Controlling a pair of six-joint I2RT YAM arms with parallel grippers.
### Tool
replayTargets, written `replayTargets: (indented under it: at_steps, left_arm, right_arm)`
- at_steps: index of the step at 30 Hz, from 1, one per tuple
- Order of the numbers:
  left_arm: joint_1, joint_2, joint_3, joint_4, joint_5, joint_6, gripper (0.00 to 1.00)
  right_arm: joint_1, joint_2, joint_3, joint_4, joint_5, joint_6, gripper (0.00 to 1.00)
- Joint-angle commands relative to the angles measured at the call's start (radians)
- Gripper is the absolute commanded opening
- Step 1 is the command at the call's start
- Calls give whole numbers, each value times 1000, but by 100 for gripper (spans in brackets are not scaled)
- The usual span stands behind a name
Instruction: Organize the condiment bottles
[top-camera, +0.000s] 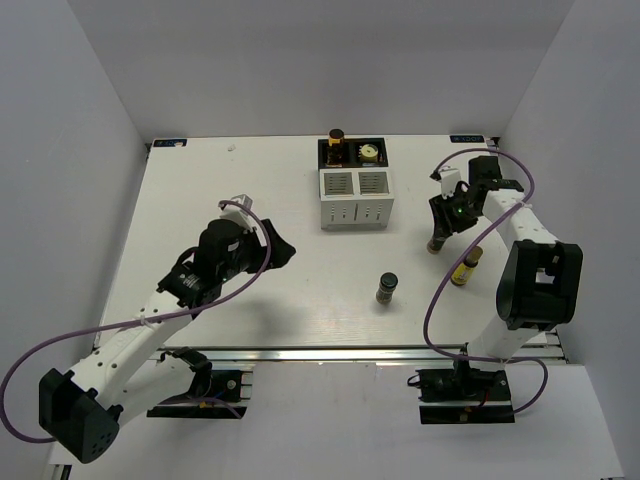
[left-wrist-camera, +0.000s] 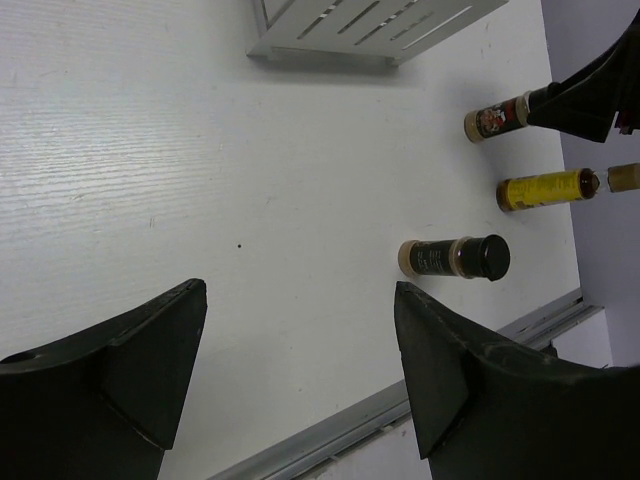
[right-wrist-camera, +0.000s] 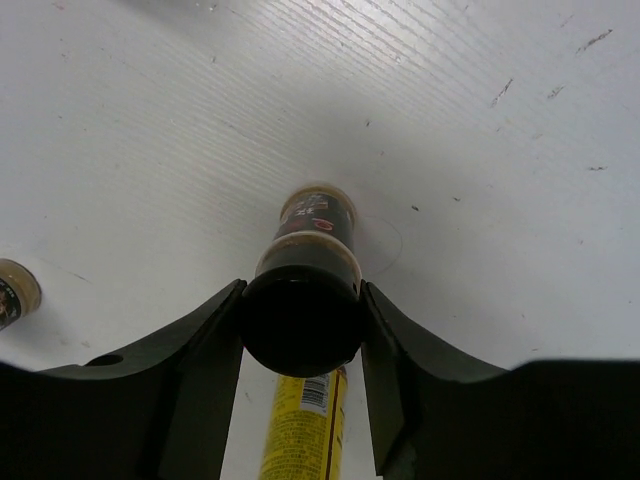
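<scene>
My right gripper (right-wrist-camera: 302, 292) is shut on the black cap of the brown bottle (right-wrist-camera: 316, 215), with a finger pressed against each side. That brown bottle (top-camera: 437, 243) stands upright on the table, right of the rack. The bright yellow bottle (top-camera: 466, 267) stands just beside it, and the dark green bottle (top-camera: 387, 287) stands alone nearer the front. A yellow-and-brown bottle (top-camera: 337, 145) and a yellow-topped container (top-camera: 368, 153) sit in the top of the white rack (top-camera: 353, 200). My left gripper (left-wrist-camera: 298, 300) hangs open and empty over bare table, left of the dark green bottle (left-wrist-camera: 455, 257).
The rack's grilled front (left-wrist-camera: 370, 25) faces the arms at the table's back centre. A metal rail (top-camera: 330, 353) runs along the near edge. The right arm's purple cable (top-camera: 435, 300) loops down past the yellow bottle (right-wrist-camera: 300, 430).
</scene>
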Motion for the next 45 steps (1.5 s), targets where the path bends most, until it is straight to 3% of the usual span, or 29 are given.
replayTargets:
  at_steps: [1, 4, 8, 13, 20, 27, 35, 45]
  left_arm:
    - [-4, -8, -10, 45, 41, -8, 85]
    - [-4, -2, -16, 57, 59, -8, 85]
    - [-6, 9, -19, 60, 73, -3, 85]
    - [-6, 7, -19, 62, 77, -2, 85]
    - [-7, -2, -16, 50, 73, -6, 85]
    - [-17, -48, -32, 21, 50, -34, 85]
    - [-21, -61, -41, 10, 42, -48, 86]
    - [-21, -42, -38, 16, 44, -43, 86]
  right_arm:
    - [0, -41, 39, 17, -43, -51, 23]
    - [1, -89, 82, 30, -87, -89, 10]
    - [10, -100, 235, 17, -153, -86, 5]
    - [72, -49, 454, -29, -261, -29, 3]
    - [222, 66, 614, -11, -295, 18, 3]
    - [285, 192, 691, 17, -232, 29, 3]
    - [299, 229, 660, 24, -160, -6, 4]
    - [320, 331, 720, -66, -51, -74, 7]
